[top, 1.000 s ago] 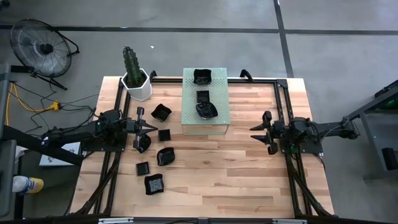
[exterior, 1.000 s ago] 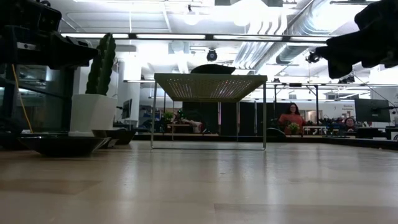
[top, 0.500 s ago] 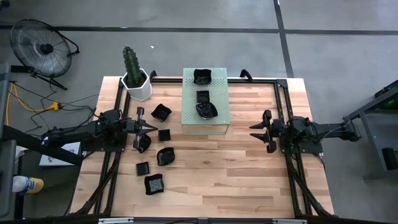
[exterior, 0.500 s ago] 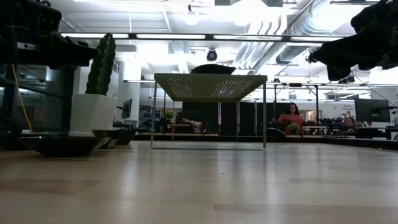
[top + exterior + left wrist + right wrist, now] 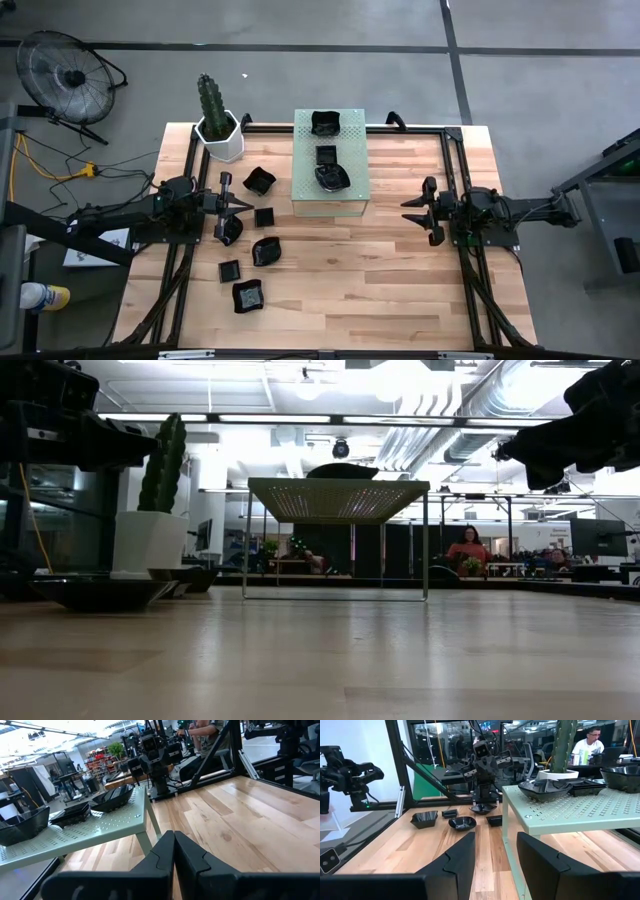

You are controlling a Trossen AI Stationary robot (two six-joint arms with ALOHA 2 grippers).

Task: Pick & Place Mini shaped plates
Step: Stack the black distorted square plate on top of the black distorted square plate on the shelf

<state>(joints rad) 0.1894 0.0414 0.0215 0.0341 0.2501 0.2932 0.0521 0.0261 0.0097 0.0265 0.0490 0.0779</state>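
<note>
Three mini shaped plates (image 5: 325, 155) on perforated block (image 5: 352, 195), upper centre; six plates (image 5: 247, 296) lower left on tabletop (image 5: 380, 280); cactus pot (image 5: 222, 139) upper left.

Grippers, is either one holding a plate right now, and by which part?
Nothing is held. The left gripper is shut on nothing above the table; the right gripper is open and empty.

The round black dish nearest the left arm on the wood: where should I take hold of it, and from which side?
Probably its raised rim. The round dish lies flat on the table, open side up, apart from its neighbours, so a descent from straight above with one finger inside and one outside the edge looks best. The left end effector, shut and empty, hovers close by.
</note>
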